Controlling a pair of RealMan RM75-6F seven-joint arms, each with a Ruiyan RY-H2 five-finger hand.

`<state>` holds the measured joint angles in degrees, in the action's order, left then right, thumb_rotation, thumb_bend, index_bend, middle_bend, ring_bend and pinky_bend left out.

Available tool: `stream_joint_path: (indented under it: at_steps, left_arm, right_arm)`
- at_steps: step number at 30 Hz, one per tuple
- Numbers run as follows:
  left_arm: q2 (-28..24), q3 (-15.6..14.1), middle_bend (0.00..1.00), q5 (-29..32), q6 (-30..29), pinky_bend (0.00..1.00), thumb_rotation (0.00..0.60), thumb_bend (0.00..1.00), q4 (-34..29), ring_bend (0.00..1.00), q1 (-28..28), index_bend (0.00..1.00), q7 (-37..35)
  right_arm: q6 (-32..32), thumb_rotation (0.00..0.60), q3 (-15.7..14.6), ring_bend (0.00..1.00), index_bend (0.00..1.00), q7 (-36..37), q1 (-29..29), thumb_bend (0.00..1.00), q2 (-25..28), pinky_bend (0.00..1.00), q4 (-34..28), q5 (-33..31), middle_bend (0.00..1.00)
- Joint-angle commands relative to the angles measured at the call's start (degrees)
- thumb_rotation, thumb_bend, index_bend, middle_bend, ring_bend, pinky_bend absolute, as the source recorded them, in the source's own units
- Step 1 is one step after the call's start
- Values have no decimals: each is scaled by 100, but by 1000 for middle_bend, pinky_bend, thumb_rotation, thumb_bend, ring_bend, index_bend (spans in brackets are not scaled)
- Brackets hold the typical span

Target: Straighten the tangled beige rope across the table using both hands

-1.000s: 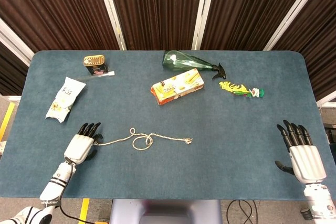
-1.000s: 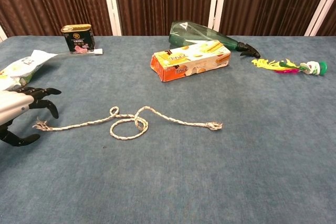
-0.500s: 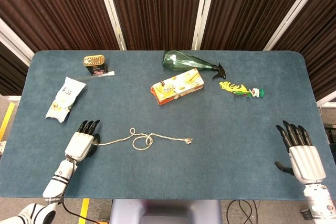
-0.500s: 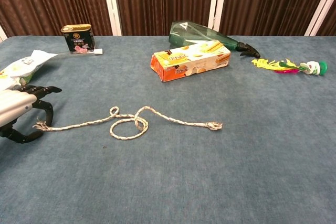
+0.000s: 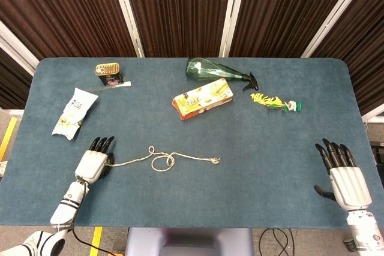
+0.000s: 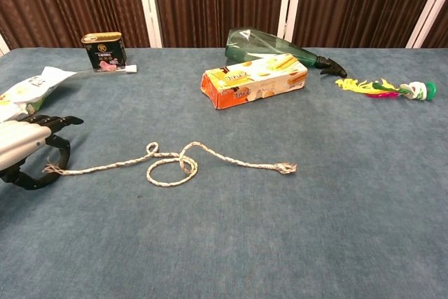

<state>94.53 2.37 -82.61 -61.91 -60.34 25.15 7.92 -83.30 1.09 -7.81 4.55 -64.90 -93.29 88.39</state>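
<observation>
The beige rope [image 5: 162,160] [image 6: 171,166] lies on the blue table, with loops near its middle and a frayed right end [image 6: 285,168] lying free. My left hand [image 5: 93,163] [image 6: 28,155] is at the rope's left end. Its thumb and a finger curl in around the frayed tip [image 6: 52,169] and pinch it against the cloth. My right hand [image 5: 342,175] is held above the table near the table's front right corner, fingers spread, far from the rope. It shows only in the head view.
Behind the rope lie an orange snack box [image 5: 202,98], a green spray bottle [image 5: 210,70] on its side and a yellow-green toy [image 5: 276,102]. A tin can [image 5: 108,75] and a white snack bag [image 5: 75,112] sit at the left.
The left hand's finger and thumb have curled in from spread apart to closed around the rope's left tip. The rope and the right hand have stayed where they were.
</observation>
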Motion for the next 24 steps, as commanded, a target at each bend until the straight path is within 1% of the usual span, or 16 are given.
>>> stream_joint_path:
  at_steps: [1,7,12,13,15,16,19,22,24]
  left_arm:
    - [10,8,22,20,-1,25,600,470,10,0,8,584,20]
    - [-75,12,33,-2,-129,26,600,487,-67,0,-7,593,26]
    - [-267,-19,38,-89,-414,26,600,486,-231,0,-113,602,-42]
    - [-301,-32,38,-101,-448,26,600,487,-260,0,-133,602,-54]
    - [-367,-65,38,-125,-500,26,600,486,-326,0,-170,602,-71]
    - [-386,-75,37,-130,-519,26,600,487,-344,0,-185,602,-82]
    - [-436,-93,36,-152,-570,26,600,487,-386,0,-214,603,-157]
    - [-477,-92,35,-172,-627,26,600,487,-389,0,-235,603,-266]
    - [-507,-72,35,-173,-673,26,600,486,-396,0,-247,606,-341]
  right_arm:
    - [-11,600,-4,0,0,-3,-7,69,2,0,-3,8,0]
    - [22,600,-16,0,0,-32,26,70,-42,0,39,61,0]
    - [89,600,-32,0,3,-23,159,102,-287,0,209,283,0]
    - [106,600,-18,0,35,0,207,115,-355,0,215,338,0]
    - [164,600,45,0,140,17,370,160,-534,0,225,495,0]
    - [253,600,58,0,200,-28,461,207,-587,0,217,555,0]
    - [646,600,162,0,313,-301,788,306,-719,0,-27,582,0]
    - [991,600,338,0,410,-813,1100,313,-958,0,-205,501,0]
    - [1249,600,458,0,448,-1237,1298,313,-1164,0,-286,345,0]
